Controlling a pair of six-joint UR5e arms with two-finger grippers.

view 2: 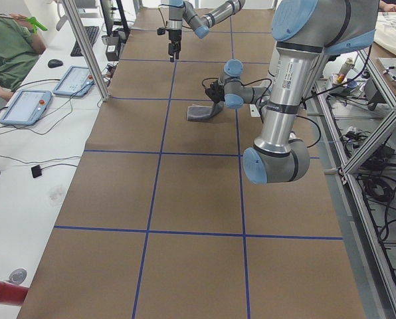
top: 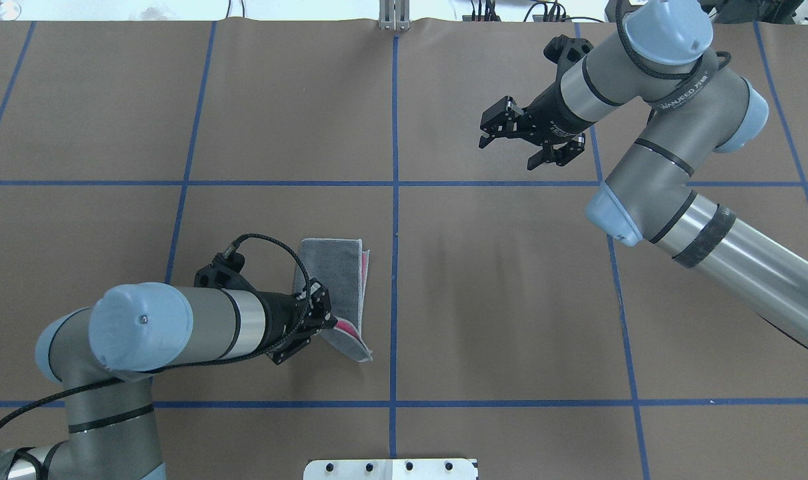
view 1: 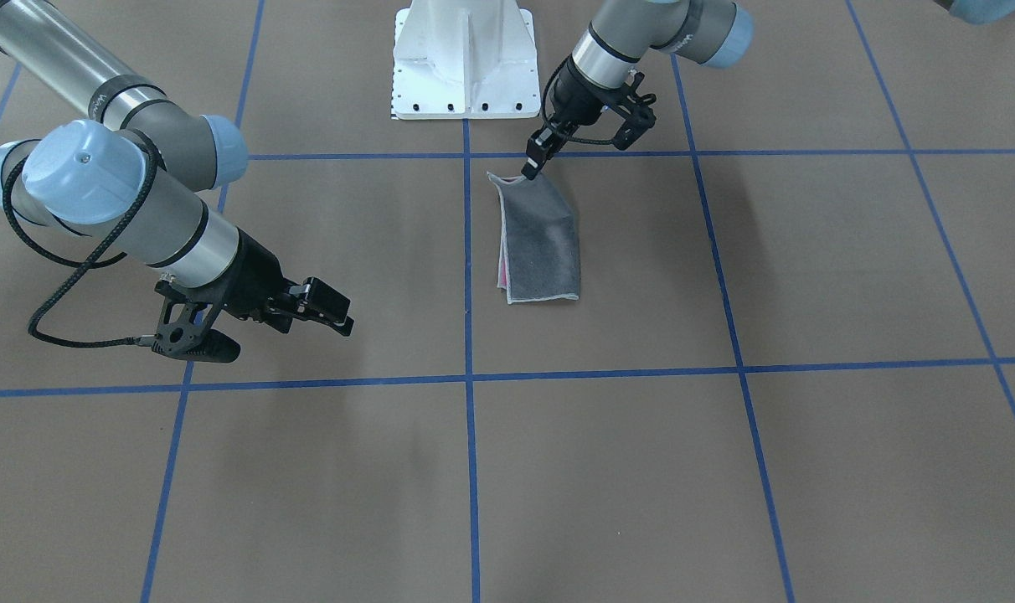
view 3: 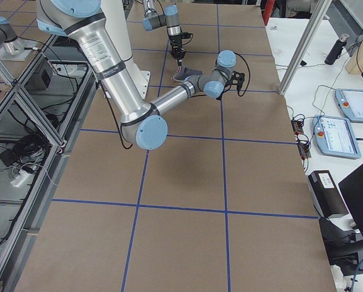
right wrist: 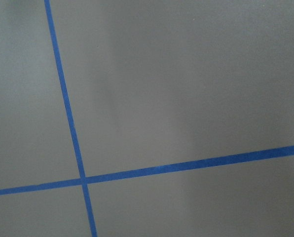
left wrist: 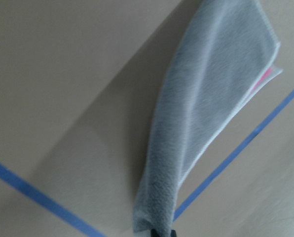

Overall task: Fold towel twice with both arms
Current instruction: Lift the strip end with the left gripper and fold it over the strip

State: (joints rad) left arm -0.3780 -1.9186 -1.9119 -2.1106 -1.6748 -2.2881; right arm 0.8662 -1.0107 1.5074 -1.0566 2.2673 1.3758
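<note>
The towel (view 1: 545,243) lies folded into a narrow strip near the table's middle, dark grey face up, with pink showing along one edge (top: 366,263). My left gripper (view 1: 530,170) is shut on the towel's corner nearest the robot and holds that end lifted off the table; the far end rests on the table. In the overhead view the left gripper (top: 327,321) sits over the raised corner. The left wrist view shows the towel (left wrist: 211,98) hanging away from the fingertips (left wrist: 160,232). My right gripper (top: 484,135) is open and empty, apart from the towel, above bare table.
The white pedestal base (view 1: 464,59) stands at the robot's edge, close to the towel. Blue tape lines (right wrist: 73,133) grid the brown table. Tablets (view 2: 25,106) and an operator (view 2: 5,46) are beside the table's far side.
</note>
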